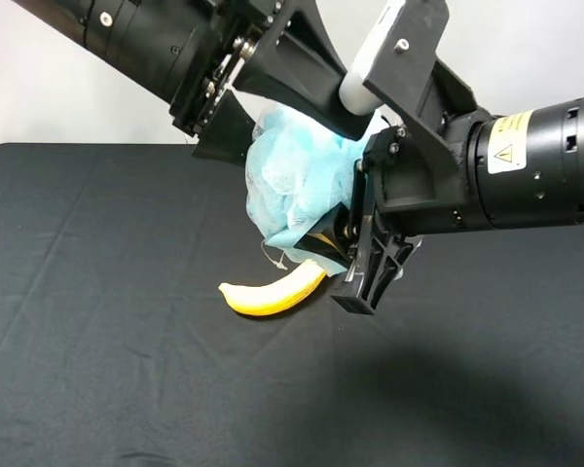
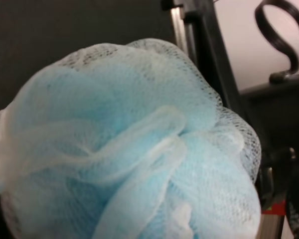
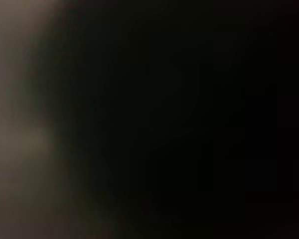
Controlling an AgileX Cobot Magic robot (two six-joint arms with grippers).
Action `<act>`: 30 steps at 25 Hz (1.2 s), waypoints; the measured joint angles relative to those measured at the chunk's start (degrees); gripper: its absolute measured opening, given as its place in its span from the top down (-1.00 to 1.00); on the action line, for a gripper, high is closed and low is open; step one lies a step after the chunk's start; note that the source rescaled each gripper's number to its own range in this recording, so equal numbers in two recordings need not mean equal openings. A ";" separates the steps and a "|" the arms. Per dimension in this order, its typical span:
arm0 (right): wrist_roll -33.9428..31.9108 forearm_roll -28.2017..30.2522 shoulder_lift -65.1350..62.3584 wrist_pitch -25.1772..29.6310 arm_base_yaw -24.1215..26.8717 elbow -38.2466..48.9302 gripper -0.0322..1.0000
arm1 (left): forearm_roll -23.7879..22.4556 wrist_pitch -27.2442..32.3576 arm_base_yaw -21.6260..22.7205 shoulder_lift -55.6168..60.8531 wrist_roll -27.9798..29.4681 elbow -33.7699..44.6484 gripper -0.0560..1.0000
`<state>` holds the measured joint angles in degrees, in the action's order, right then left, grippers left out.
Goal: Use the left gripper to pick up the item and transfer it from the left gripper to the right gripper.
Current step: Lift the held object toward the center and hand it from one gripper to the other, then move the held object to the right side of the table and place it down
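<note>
Possibly the item [image 1: 292, 175] slips: the right gripper [image 1: 346, 258] is clenched on only its lower right fringe. Loose mesh could also snag the left gripper [image 1: 273, 136], whose jaws stand released either side of its top. It hangs above the banana [image 1: 273, 292] on the table [image 1: 97, 341].

a black cloth-covered table [image 1: 97, 370] carries 1 yellow banana [image 1: 273, 294] near its middle.
</note>
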<state>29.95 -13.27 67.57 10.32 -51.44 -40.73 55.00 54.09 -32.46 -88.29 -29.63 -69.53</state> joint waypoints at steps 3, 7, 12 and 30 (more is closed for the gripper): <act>0.00 0.00 0.00 0.00 -0.18 0.00 0.79 | -0.70 0.65 0.00 0.00 0.00 0.00 -0.98; 0.00 -0.17 0.05 0.00 -0.18 0.00 0.87 | -0.73 0.80 0.00 0.00 0.00 0.00 -0.99; 0.00 -0.22 0.05 0.00 -0.18 0.00 0.87 | -0.94 0.82 0.00 0.00 0.00 0.00 -0.99; 0.00 -0.45 0.05 -0.60 -0.18 0.00 0.89 | -11.49 6.95 14.94 13.36 2.04 0.00 -1.00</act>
<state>29.95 -13.73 67.63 9.72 -51.62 -40.73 43.51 61.04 -17.52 -74.93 -27.59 -69.53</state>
